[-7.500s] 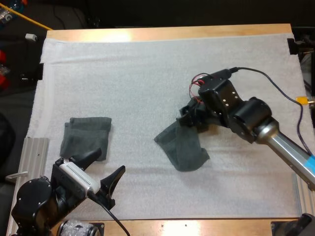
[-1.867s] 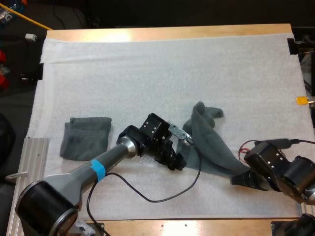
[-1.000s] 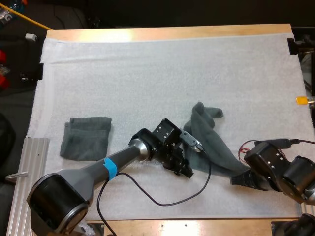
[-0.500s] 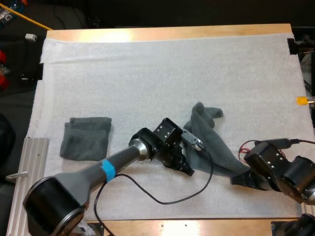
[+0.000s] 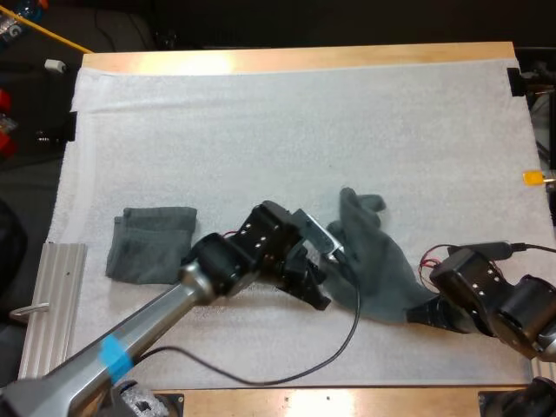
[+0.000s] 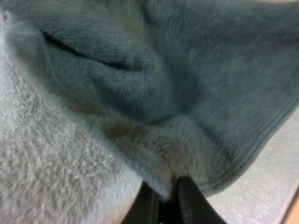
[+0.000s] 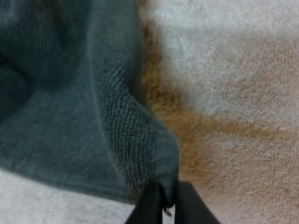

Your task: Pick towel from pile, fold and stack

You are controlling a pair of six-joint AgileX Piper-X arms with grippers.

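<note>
About in the middle of the task, judging from how things lie. Already done: one folded towel [image 5: 152, 243], flat on the left part of the white mat [image 5: 261, 122] and well apart from the rest. Not yet done: spreading the second towel [image 5: 369, 261], folding it and putting it on the folded one. Lies now crumpled and half stretched on the mat, between the two arms, toward the near side of the desk [image 5: 287, 56].

As for the left claw [image 5: 321, 295]: pressed together on the left edge of this second towel, with a thin fold of cloth pinched between its black fingers [image 6: 147, 210]. As for the right claw [image 5: 421, 314]: likewise closed on a corner at the right end of the same towel, with only cloth between its fingers [image 7: 149, 205]. Cannot tell how high both are over the mat, or if they are touching it
</note>
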